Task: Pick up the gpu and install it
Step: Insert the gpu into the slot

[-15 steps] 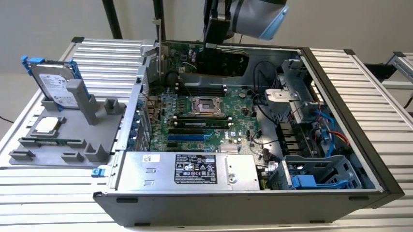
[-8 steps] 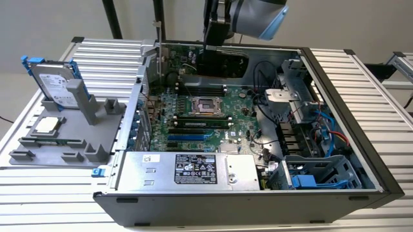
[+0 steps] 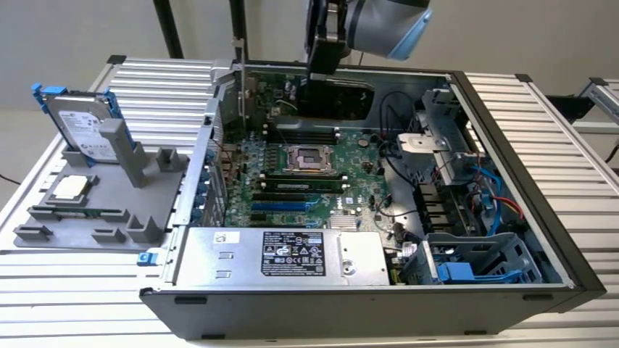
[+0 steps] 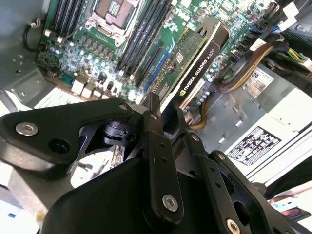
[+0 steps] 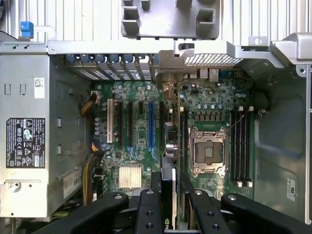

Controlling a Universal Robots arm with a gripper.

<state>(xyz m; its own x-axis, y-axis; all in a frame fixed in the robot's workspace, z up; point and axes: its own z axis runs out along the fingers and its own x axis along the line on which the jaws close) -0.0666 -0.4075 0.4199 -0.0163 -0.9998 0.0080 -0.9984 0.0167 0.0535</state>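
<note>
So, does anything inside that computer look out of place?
Nothing looks broken or spilled. The one odd sight is the gpu, gripped in the jaws and hanging over the motherboard rather than seated in a slot.

Soft, even light from above fills the exterior view. The ribbed table glows pale and the power supply cover gives off a dull sheen, while the inside of the computer case is dimmer. In the first wrist view the fingers are near-black shapes, and the table slats beyond them are almost washed out. In the second wrist view, thin highlights run along the gpu shroud clamped between the fingers.
</note>
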